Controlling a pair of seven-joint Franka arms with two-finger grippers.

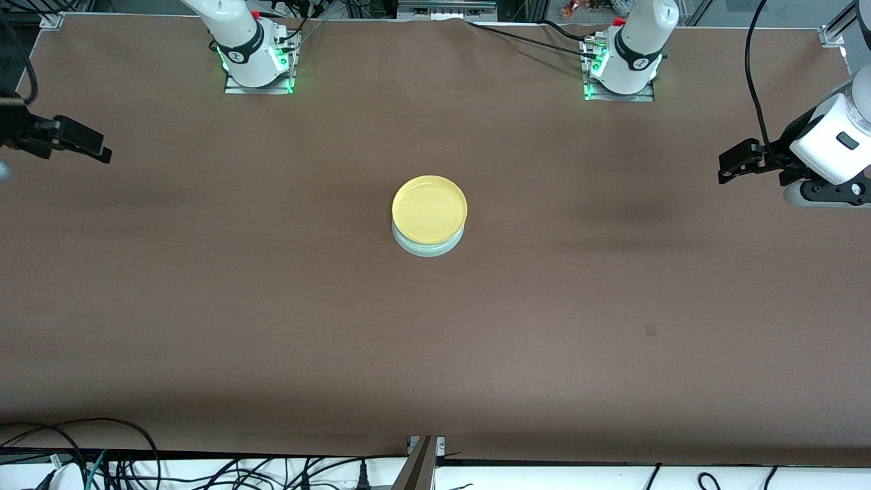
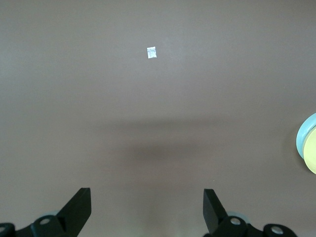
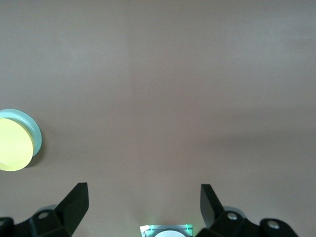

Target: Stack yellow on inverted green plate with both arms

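Note:
The yellow plate [image 1: 429, 208] sits on the inverted green plate [image 1: 429, 246] at the middle of the table; only the green rim shows under it. My left gripper [image 1: 727, 167] hangs open and empty over the table's left-arm end, well away from the stack. My right gripper [image 1: 102, 151] hangs open and empty over the right-arm end. The left wrist view shows its open gripper [image 2: 146, 205] over bare cloth, with the yellow plate [image 2: 312, 157] and green plate [image 2: 300, 139] at the picture's edge. The right wrist view shows its open gripper [image 3: 144, 202], the yellow plate [image 3: 14, 144] and the green rim [image 3: 34, 132].
A brown cloth [image 1: 272, 306] covers the table. A small tape mark [image 1: 650, 331] lies on it toward the left arm's end, nearer the front camera; it also shows in the left wrist view [image 2: 151, 52]. The arm bases [image 1: 258, 58] stand along the table's back edge.

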